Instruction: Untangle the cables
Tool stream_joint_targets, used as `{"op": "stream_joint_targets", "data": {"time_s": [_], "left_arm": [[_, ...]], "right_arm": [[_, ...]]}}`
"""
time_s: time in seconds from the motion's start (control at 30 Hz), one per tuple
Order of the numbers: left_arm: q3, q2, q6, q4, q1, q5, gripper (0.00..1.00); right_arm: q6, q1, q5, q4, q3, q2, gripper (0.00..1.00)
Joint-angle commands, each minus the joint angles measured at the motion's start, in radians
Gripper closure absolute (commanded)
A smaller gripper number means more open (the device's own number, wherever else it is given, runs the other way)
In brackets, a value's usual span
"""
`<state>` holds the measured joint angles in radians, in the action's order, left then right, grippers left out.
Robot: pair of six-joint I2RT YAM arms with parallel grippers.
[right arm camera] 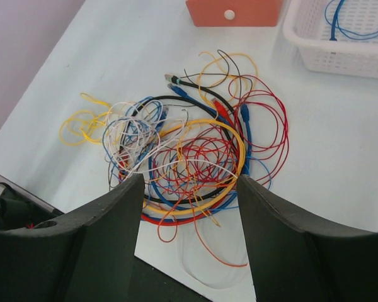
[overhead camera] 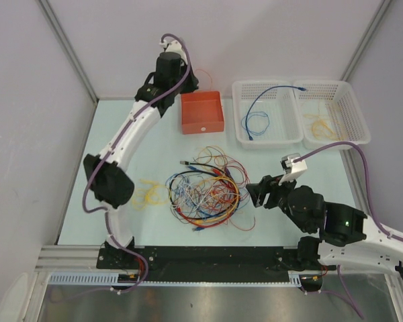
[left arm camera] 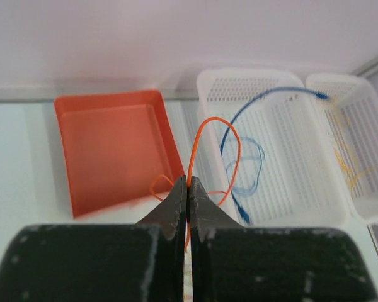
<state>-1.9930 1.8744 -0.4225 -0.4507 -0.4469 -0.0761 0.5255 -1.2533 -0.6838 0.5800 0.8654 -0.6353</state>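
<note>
The cables [overhead camera: 205, 188] lie in one tangled heap of red, blue, yellow, white and black loops at the middle of the table. My right gripper [overhead camera: 255, 191] hovers just right of the heap. In the right wrist view it [right arm camera: 190, 178] stands open, with the near edge of the tangle [right arm camera: 189, 145] showing between its fingers and nothing held. My left gripper [overhead camera: 190, 82] is at the back by the orange tray [overhead camera: 203, 113]. Seen from the left wrist, it [left arm camera: 187, 182] is shut on a thin orange wire [left arm camera: 205, 126] that loops up above the tips.
A white basket [overhead camera: 269, 142] at the back right holds a blue cable [overhead camera: 258, 114]. A second basket [overhead camera: 336, 139] beside it holds yellow wire [overhead camera: 319, 124]. A loose yellow cable [overhead camera: 148, 191] lies left of the heap. The table's front edge runs just below the tangle.
</note>
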Motion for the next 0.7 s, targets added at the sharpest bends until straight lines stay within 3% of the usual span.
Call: {"op": "stream_joint_targets", "data": {"time_s": [0.0, 0.13, 0.43, 0.47, 0.5, 0.57, 0.6, 0.67], "left_arm": [[-0.232, 0.156, -0.027, 0.018, 0.043, 0.038, 1.0], [-0.332, 0.278, -0.041, 0.047, 0.074, 0.05, 1.0], [-0.329, 0.434, -0.094, 0.144, 0.129, 0.094, 0.99], [-0.331, 0.443, -0.096, 0.161, 0.131, 0.122, 0.92], [-0.336, 0.45, -0.098, 0.167, 0.131, 0.128, 0.54], [-0.337, 0.445, -0.088, 0.187, 0.128, 0.142, 0.31], [-0.325, 0.434, -0.084, 0.193, 0.125, 0.142, 0.01], [-0.294, 0.375, -0.056, 0.222, 0.114, 0.134, 0.0]], "right_arm": [[0.022, 0.023, 0.009, -0.121, -0.071, 0.014, 0.36], [0.021, 0.063, 0.069, -0.141, -0.088, -0.02, 0.36], [0.005, 0.198, 0.185, -0.144, -0.109, -0.03, 0.37], [0.005, 0.21, 0.194, -0.147, -0.112, -0.032, 0.36], [0.002, 0.235, 0.216, -0.15, -0.112, -0.038, 0.37], [0.002, 0.249, 0.243, -0.152, -0.112, -0.046, 0.37], [0.004, 0.258, 0.25, -0.155, -0.112, -0.049, 0.37], [0.011, 0.261, 0.259, -0.16, -0.112, -0.053, 0.37]]}}
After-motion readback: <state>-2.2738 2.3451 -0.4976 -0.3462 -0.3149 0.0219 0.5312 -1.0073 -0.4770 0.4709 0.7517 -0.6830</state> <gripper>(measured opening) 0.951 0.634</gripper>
